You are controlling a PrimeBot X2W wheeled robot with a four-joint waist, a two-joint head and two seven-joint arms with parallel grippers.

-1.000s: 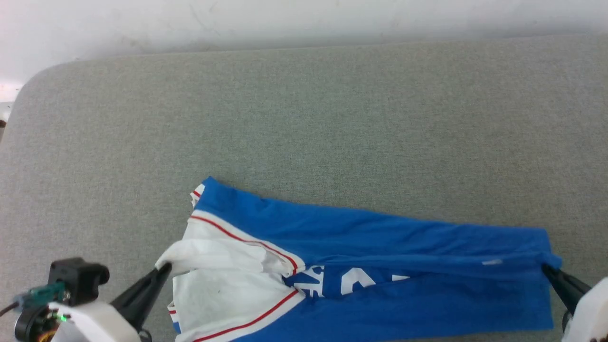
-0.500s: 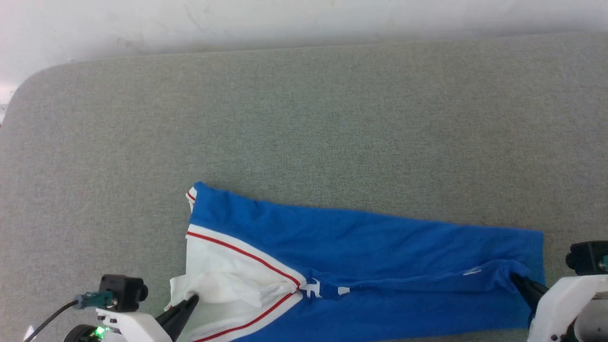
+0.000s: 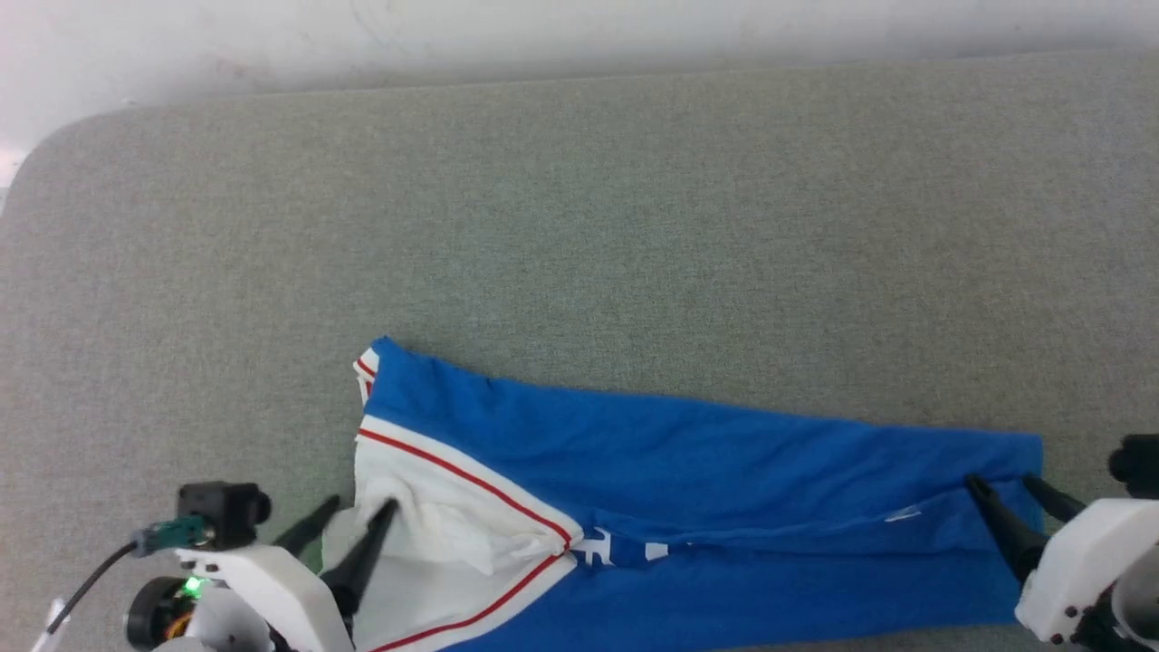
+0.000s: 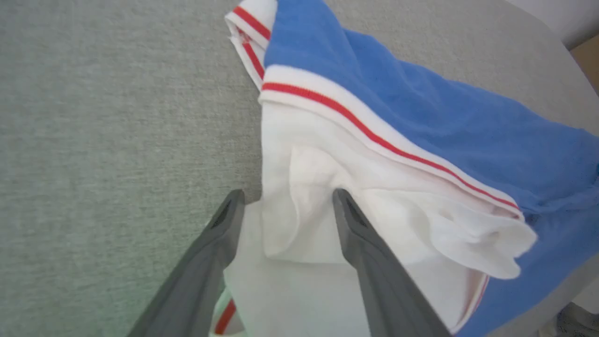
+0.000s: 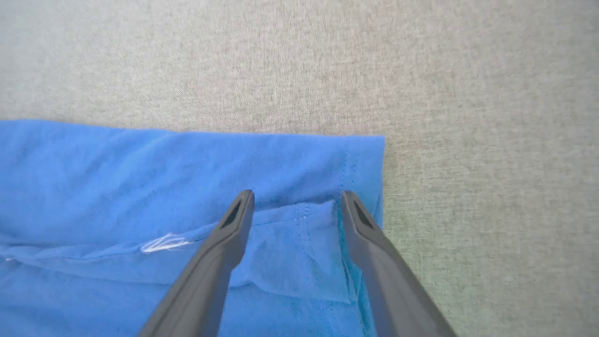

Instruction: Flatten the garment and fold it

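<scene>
The garment, royal blue with a white, red-striped sleeve at its left end, lies folded lengthwise across the near part of the grey table. My left gripper stands open over the crumpled white sleeve, its fingers astride a fold of white cloth without pinching it. At the garment's right end my right gripper is open above the blue hem corner, one finger on each side of a small folded flap. Part of the white lettering peeks out mid-garment.
The grey fabric-covered table stretches far beyond the garment toward a pale wall at the back. Its rounded left corner shows at upper left. A small camera module sits on the left wrist.
Both grippers have opened and let go of the garment: the left released the white sleeve, the right released the hem corner. The folded top layer now lies on the table.
</scene>
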